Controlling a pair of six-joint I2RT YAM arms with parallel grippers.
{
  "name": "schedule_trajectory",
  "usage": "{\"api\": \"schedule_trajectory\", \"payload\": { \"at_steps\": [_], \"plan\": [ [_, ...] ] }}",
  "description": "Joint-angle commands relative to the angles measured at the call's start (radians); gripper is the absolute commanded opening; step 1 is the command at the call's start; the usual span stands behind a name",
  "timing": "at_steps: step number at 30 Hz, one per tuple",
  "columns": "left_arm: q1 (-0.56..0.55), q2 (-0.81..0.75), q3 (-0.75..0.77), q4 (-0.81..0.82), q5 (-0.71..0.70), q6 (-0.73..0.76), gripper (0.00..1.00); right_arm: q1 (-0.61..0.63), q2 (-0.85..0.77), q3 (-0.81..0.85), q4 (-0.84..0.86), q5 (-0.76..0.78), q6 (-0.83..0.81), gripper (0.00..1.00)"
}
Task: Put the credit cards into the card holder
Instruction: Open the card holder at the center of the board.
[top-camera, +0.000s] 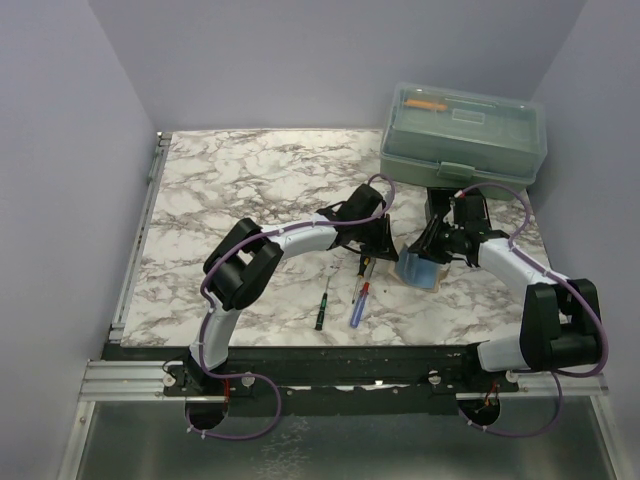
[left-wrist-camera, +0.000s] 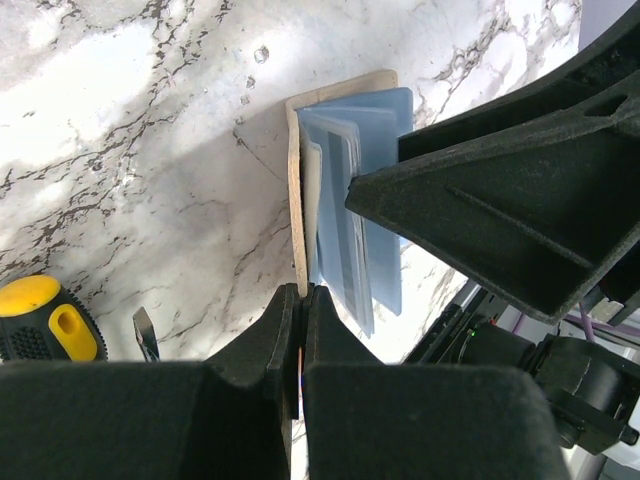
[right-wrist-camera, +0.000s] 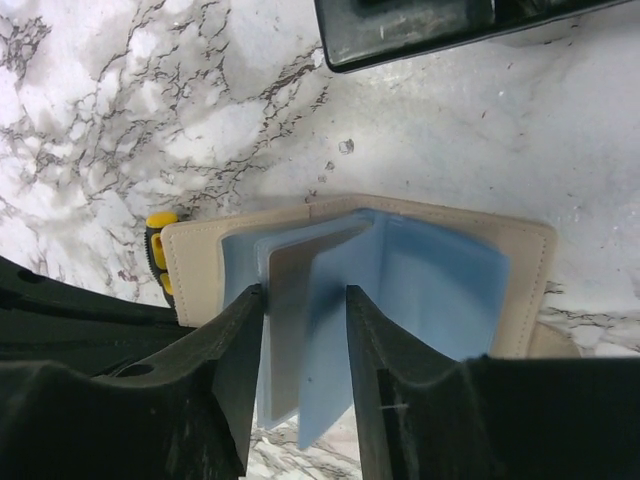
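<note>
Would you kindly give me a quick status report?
Left gripper shut on card holder edge. Right gripper open astride blue sleeves. Screwdrivers nearby, not blocking.

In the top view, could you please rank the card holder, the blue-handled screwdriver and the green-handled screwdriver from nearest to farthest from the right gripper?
From the right gripper:
1. card holder, right at its fingertips.
2. blue-handled screwdriver, to its left, nearer the arm bases.
3. green-handled screwdriver, further left again.

Soft, even overhead light; faint shadows; all views reasonably sharp.
</note>
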Motion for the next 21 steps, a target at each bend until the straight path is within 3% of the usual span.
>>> {"api": "schedule_trajectory", "payload": {
  "at_steps": [1,5,9,21],
  "plan": [
    [0.017,-0.05,0.006,0.034,0.013,0.005,0.0,-0.005,0.016,-0.005,-0.102,0.064,-0.047,0.43],
    [0.017,-0.05,0.004,0.034,0.013,0.006,0.0,-0.005,-0.009,0.003,-0.141,0.087,-0.049,0.59],
    [0.017,-0.047,0.006,0.034,0.016,0.006,0.0,-0.005,-0.017,0.016,-0.162,0.081,-0.061,0.67],
    [0.017,-0.034,0.01,0.034,0.027,0.001,0.0,0.002,-0.044,0.032,-0.156,-0.015,-0.073,0.72]
  ]
}}
